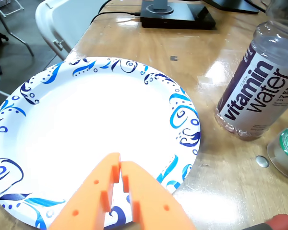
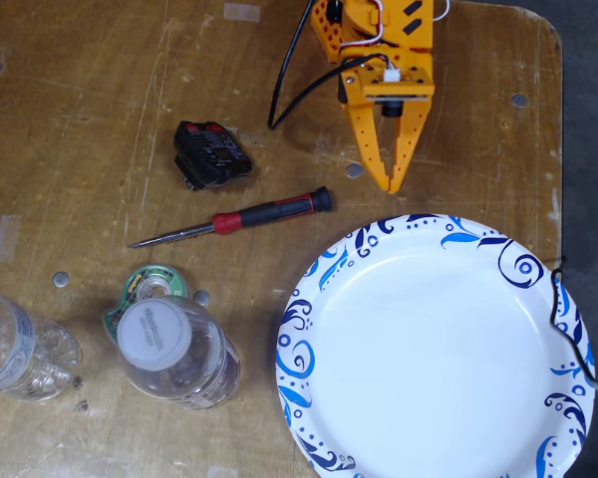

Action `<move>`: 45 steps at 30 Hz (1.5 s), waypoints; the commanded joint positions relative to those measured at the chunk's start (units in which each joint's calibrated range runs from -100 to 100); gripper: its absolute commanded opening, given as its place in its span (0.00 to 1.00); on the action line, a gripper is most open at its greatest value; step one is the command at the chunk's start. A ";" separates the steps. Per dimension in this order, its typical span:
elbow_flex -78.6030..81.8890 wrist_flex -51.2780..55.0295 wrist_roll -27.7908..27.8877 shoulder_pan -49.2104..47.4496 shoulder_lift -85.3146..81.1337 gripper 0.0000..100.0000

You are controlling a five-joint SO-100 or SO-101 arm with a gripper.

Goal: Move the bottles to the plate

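Hovering near the plate (image 2: 434, 349) rim, the orange gripper (image 2: 391, 184) has its jaws narrowed to touching (holding nothing); both bottles (image 2: 174, 349) (image 2: 15, 349) stand well apart from it.

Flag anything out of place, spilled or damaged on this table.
No spill or damage shows. A screwdriver, a black battery pack and a green tape dispenser clutter the table beside the bottles; the plate is empty.

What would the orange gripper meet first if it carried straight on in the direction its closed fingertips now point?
Probably the plate. In the fixed view the gripper points at its near rim, and the wrist view shows the tips over the plate's white centre. The plate is empty; height above it is unclear.
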 commanded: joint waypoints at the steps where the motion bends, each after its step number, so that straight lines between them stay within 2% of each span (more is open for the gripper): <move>1: 0.36 -0.08 -0.04 0.28 -0.50 0.01; 35: -0.63 -1.12 -0.10 1.57 -0.58 0.01; 45: 0.36 -9.39 -0.15 3.95 -0.58 0.01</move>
